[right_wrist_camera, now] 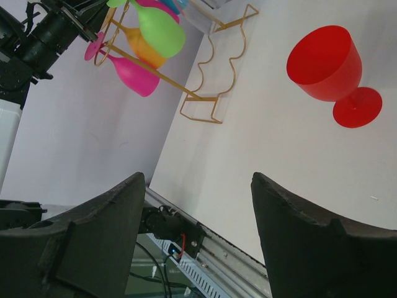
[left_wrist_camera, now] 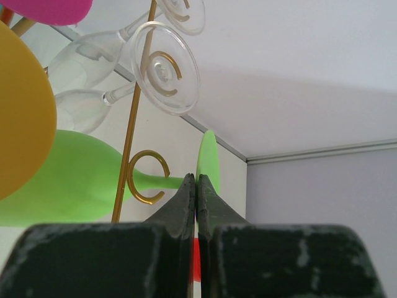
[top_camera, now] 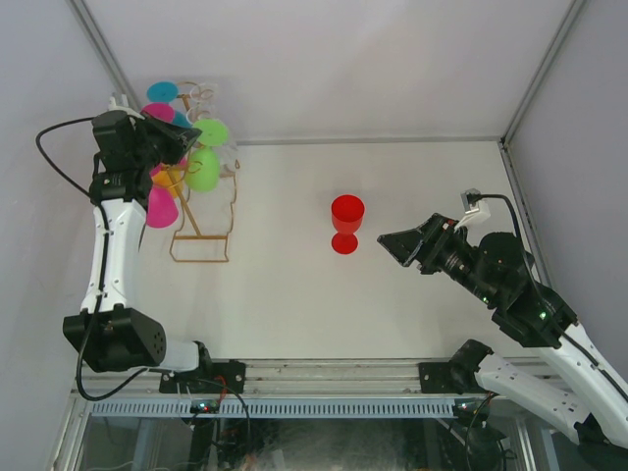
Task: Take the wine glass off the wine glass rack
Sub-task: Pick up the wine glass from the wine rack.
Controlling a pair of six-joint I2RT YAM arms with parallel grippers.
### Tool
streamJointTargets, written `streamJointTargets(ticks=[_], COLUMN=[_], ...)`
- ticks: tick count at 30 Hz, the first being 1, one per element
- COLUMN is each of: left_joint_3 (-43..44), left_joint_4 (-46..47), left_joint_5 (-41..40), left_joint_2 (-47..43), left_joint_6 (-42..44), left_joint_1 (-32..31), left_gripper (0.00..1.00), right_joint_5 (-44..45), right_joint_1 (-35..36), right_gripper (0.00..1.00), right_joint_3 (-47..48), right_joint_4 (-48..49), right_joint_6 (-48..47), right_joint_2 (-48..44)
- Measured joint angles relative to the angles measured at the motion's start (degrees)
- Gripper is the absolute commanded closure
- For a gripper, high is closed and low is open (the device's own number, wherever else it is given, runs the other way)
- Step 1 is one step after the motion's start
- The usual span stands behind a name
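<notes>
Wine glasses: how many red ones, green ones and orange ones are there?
Red opaque wine glass standing on the white table: 1
Green opaque wine glass hanging on the gold wire rack: 1
Orange opaque wine glass hanging on that rack: 1
Total: 3

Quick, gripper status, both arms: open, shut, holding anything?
Left gripper: shut, jaws pressed together, tips by the stem of the green glass, nothing visibly held.
Right gripper: open, empty, short of the red glass.
</notes>
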Motion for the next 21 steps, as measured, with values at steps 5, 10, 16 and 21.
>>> streamJointTargets(ticks=[5, 10, 16, 21], left_joint_3=[-1.27, -4.26, -8.52, -10.78], left_joint_4=[1.49, 2.34, 5.97, 7.54], left_joint_5=[1.68, 3.56, 7.5, 11.37], left_joint_2=[-0.57, -2.8, -7.06, -11.04], left_joint_6=[-0.63, -0.57, -0.52, 2.75], left_joint_1=[0.04, 0.04, -0.81, -7.76], left_gripper=[1.0, 1.0, 1.0, 1.0], right_joint_5=[0.02, 0.04, 0.0, -0.22], right_joint_1=[0.0, 0.0, 0.0, 0.0], right_gripper=[0.31, 0.3, 0.3, 0.3], right_joint_3=[0.0, 0.0, -0.79, -2.38], right_joint_4=[0.0, 0.0, 0.85, 1.46], right_joint_6=[0.0, -0.02, -0.02, -0.02], right_joint_2=[0.0, 0.0, 0.02, 0.04])
